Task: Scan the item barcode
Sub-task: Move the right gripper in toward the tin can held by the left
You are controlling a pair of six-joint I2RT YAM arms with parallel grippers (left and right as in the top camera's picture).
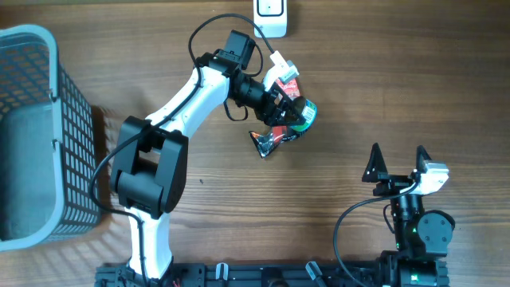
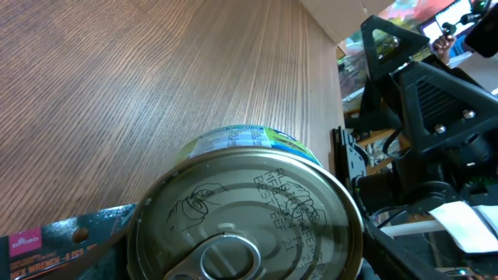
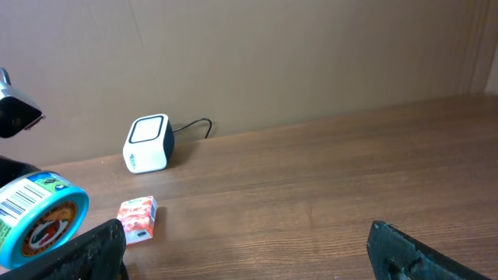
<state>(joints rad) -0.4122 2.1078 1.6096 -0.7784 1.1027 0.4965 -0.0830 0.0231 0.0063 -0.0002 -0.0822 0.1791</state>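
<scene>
- The left gripper (image 1: 288, 106) is squeezing the can (image 1: 306, 115), near the scanner (image 1: 271, 14) but not touching it.
- The barcode (image 3: 19, 199) is on the can's side, so I think that side should be turned slowly to face the scanner.
- The right gripper (image 1: 397, 153) is wide open and holds nothing.

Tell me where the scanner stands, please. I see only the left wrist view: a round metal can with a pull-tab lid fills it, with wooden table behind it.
Observer: The white cube scanner stands at the far edge of the wooden table, beyond the round metal can.
Operator: Does the can's barcode show anywhere?
Observer: Yes, the right wrist view shows the barcode on the can's side label.
Operator: Is the right gripper busy?
Observer: No, the right gripper is open and empty, well apart from the can.
</scene>
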